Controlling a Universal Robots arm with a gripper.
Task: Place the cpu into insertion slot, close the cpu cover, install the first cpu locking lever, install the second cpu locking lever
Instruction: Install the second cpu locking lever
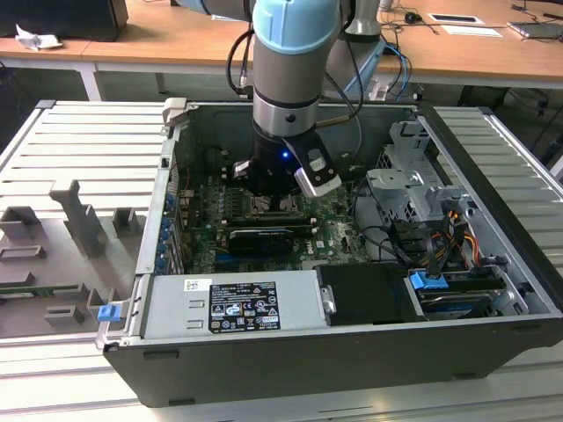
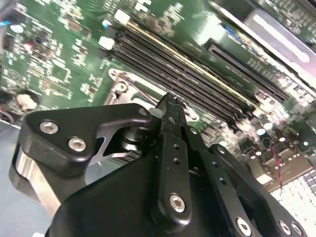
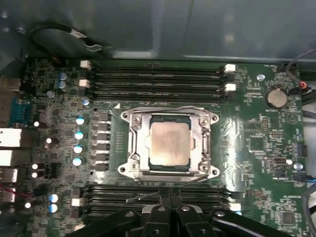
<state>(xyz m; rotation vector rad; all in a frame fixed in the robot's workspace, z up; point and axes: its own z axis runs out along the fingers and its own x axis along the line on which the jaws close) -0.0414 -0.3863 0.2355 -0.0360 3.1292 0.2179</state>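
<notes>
While the pincer [image 3: 168,210] hangs clenched and empty just beside the insertion slot [image 3: 127,148], on its memory-slot side, the cpu cover [image 3: 203,143] lies shut over that slot; cpu [image 3: 169,143] seated inside, showing through the cover's window.

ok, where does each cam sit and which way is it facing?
Exterior view: off the arm, above one side of the open computer case, looking down; shows the arm and gripper over the motherboard.
First wrist view: on the arm, looking down at the cpu seated under the closed cpu cover; gripper linkages at the frame edge.
Second wrist view: close behind the gripper, oblique across the board.
Both wrist views share the socket and memory slots.
</notes>
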